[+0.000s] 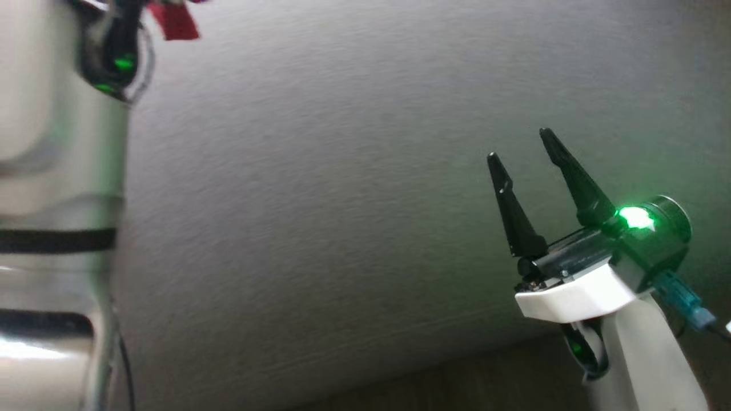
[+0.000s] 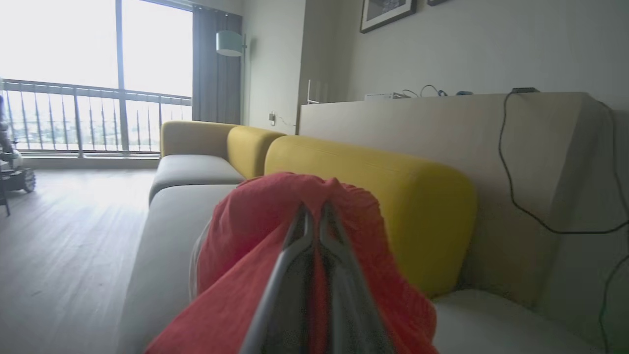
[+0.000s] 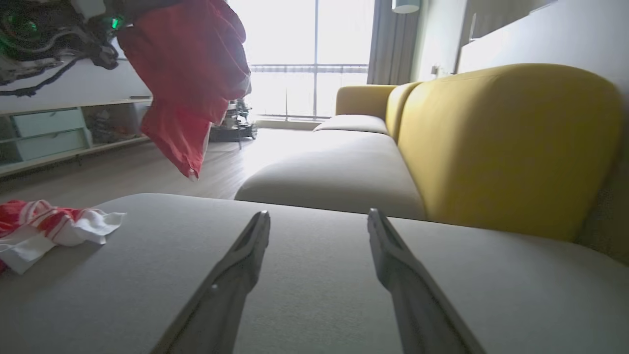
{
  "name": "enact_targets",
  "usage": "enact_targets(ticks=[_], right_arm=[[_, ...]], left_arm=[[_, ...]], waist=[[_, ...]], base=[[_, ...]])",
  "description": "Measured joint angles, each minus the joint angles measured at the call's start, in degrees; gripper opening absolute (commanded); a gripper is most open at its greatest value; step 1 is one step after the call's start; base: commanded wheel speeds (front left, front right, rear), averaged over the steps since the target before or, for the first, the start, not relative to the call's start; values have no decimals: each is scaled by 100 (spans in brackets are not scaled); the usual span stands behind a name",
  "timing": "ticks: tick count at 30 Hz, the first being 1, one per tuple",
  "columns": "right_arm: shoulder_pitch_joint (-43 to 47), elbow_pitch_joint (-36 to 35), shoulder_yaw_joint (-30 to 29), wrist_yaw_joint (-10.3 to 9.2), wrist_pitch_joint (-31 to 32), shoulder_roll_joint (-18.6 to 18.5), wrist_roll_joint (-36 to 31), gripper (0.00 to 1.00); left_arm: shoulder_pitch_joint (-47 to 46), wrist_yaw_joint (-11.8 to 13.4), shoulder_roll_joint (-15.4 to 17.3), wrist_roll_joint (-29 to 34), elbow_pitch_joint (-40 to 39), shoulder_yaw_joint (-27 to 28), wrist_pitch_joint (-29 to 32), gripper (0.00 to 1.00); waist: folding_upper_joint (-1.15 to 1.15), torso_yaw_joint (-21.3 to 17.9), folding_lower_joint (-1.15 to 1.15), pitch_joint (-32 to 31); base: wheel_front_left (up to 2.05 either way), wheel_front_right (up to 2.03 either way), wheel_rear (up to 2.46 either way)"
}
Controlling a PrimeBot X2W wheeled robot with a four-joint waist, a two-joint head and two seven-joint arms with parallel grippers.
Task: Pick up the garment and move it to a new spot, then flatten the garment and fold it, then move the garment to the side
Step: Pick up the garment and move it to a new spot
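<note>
Now | left end effector (image 2: 314, 207) pinches garment (image 2: 245, 231) | right end effector (image 3: 318, 213) agape, near cushion (image 1: 342, 228) edge

The red garment (image 3: 186, 73) hangs bunched and limp in the air, pinched between my left gripper's (image 2: 314, 206) closed fingertips.

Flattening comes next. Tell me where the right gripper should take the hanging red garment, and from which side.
Probably the lowest hanging corner of the red garment. The left gripper pinches its bunched top, so the cloth drapes down to one free, thin point. Bring the open right gripper in level from its own side, fingers straddling that corner.
</note>
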Motion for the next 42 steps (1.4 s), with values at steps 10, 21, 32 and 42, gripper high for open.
enact_targets(ticks=[10, 21, 32, 42], right_arm=[[238, -134, 144, 0, -14, 1, 223, 100], [225, -442, -10, 0, -15, 5, 654, 100], [-29, -506, 19, 0, -15, 9, 655, 100], [-34, -386, 82, 0, -15, 8, 336, 100]], left_arm=[[948, 0, -258, -304, -470, -611, 301, 0], [1111, 84, -148, 145, -1, -994, -118, 0], [1082, 167, -114, 352, 1451, -1124, -751, 36], [1348, 490, -342, 343, 990, -753, -920, 100]], waist=[[0, -1246, 0, -255], [0, -1958, 1, 384], [0, -1689, 2, 940], [0, -1058, 1, 715]], base=[[0, 0, 0], [0, 0, 0], [0, 0, 0], [0, 0, 0]])
